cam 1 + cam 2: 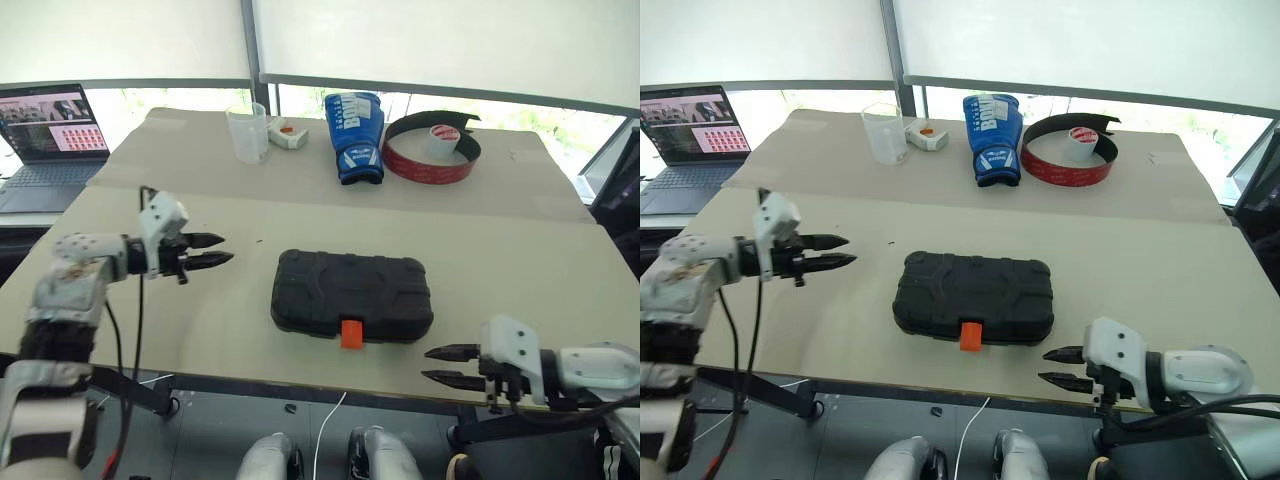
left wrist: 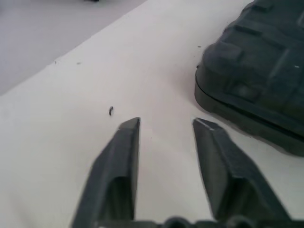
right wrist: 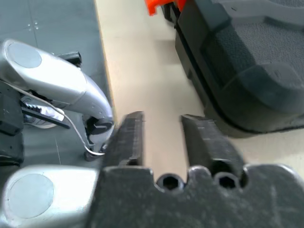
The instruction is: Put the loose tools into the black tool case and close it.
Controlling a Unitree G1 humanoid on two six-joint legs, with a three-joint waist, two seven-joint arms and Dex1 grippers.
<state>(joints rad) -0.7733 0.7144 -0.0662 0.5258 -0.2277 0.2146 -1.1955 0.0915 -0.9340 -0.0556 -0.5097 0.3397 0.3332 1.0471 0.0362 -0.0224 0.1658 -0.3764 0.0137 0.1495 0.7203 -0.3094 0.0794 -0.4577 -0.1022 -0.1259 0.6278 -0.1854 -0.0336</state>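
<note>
Black tool case (image 1: 352, 296) lies shut mid-table w/ orange latch (image 1: 351, 333) facing the robot, no loose tools visible outside, so task looks basically done; left gripper (image 1: 222, 250) & right gripper (image 1: 432, 365) flank it, both slightly parted, holding nothing.

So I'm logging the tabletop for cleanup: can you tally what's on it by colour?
Black: 1, the tool case
Blue: 1, the glove
Red and black: 1, the curved band
Clear: 1, the cup
White: 2, tape roll, small box
Total: 6
</note>
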